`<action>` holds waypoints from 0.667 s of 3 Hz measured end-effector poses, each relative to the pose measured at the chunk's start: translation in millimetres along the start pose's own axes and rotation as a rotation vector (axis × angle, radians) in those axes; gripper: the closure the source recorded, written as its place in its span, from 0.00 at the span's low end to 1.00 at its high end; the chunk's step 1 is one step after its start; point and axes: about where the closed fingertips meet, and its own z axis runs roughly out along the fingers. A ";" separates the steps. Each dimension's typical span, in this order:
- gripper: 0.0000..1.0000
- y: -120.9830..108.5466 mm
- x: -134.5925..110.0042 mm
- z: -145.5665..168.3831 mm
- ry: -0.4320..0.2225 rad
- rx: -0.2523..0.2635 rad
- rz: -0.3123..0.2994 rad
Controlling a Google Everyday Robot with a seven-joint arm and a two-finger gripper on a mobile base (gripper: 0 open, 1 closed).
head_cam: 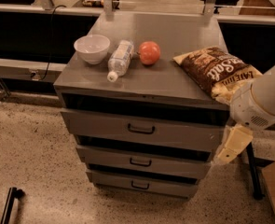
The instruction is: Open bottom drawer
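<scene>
Partly cut off at the right edge, the arm ends in a cream end effector hanging just beside the grey cabinet, level with its top drawer; I cannot tell whether it is spread or pressed together. The bottom drawer, lowest of three, shows a shallow grey front and a small black loop handle; its inside is hidden. A white bowl stands on top.

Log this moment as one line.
bottom drawer: shut, untouched | hand: right of cabinet, by top drawer, away from handle
</scene>
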 end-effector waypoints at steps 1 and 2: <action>0.00 0.1 -0.5 3.7 -0.001 0.004 -0.004; 0.00 21.0 23.7 40.3 -0.070 -0.054 0.048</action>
